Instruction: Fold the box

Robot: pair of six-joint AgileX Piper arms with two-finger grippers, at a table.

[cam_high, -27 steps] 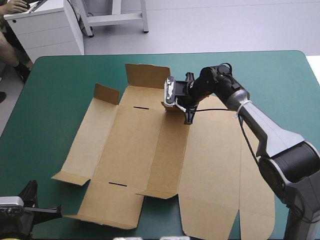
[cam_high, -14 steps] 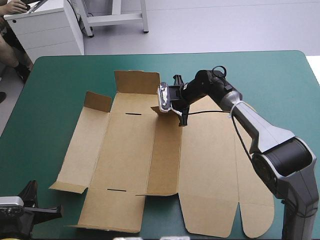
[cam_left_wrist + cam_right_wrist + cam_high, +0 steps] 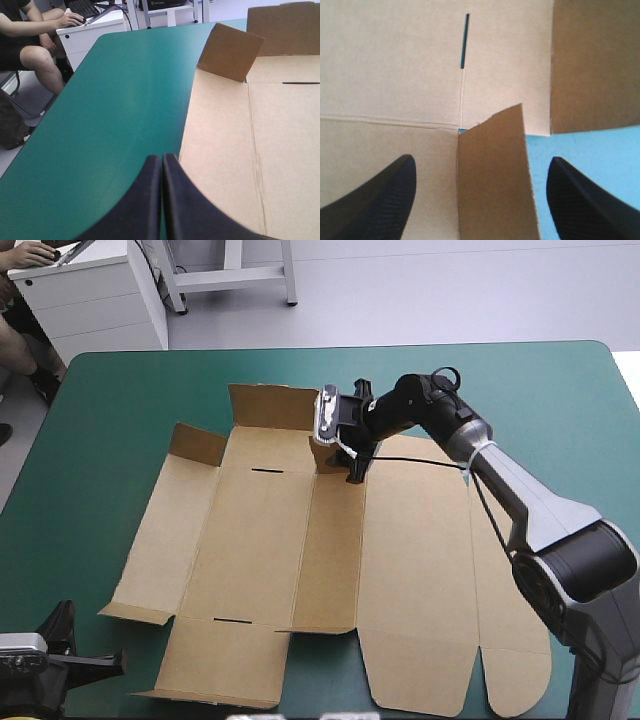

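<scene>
Okay, the box is a brown sheet lying mostly flat across the middle of the teal-green tabletop. A tall flap stands up along its far edge. A corner flap is tilted up on the far-left side.

My right hand is reaching over the far end of the sheet. From above it covers most of a small flap, so I can't read the contact there. On the right wrist camera the black fingers are spread wide. That small flap stands upright in the gap between them, touching neither as far as I can see. Its base crease shows along its left side. A thin slot shows in the panel ahead.

My left hand is down at the near-left corner of the tabletop, largely cut off in the high view. Its fingers are pressed together with nothing between them. The tip sits just beside the box's left edge. It doesn't touch.
</scene>
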